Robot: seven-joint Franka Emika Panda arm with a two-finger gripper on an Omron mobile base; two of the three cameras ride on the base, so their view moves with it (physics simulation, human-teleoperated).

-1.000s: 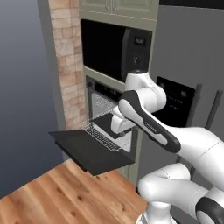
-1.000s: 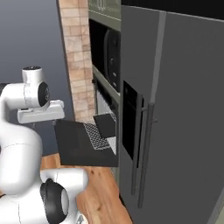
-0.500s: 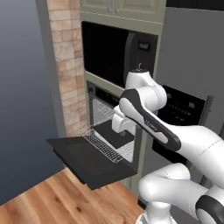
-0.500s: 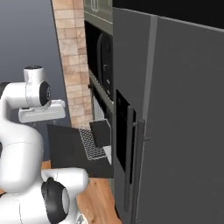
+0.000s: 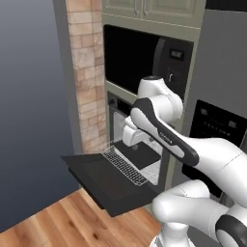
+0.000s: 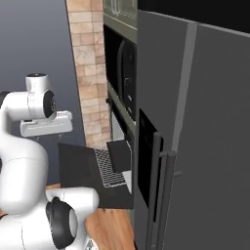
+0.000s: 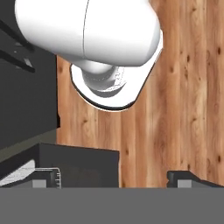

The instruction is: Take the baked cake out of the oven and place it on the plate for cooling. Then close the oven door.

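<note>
Beside the brick column, the oven (image 5: 140, 140) stands with its door (image 5: 108, 181) dropped flat, a wire rack (image 5: 126, 164) slid out over it carrying a dark tray (image 5: 140, 154). I cannot make out the cake or the plate. The arm (image 5: 161, 130) hangs in front of the oven, and the gripper (image 7: 113, 177) points down at the wood floor (image 7: 175, 109), tips spread wide, holding nothing. To do this well, tilt the hand toward the oven mouth first, find the cake, then approach level so the rack isn't knocked.
</note>
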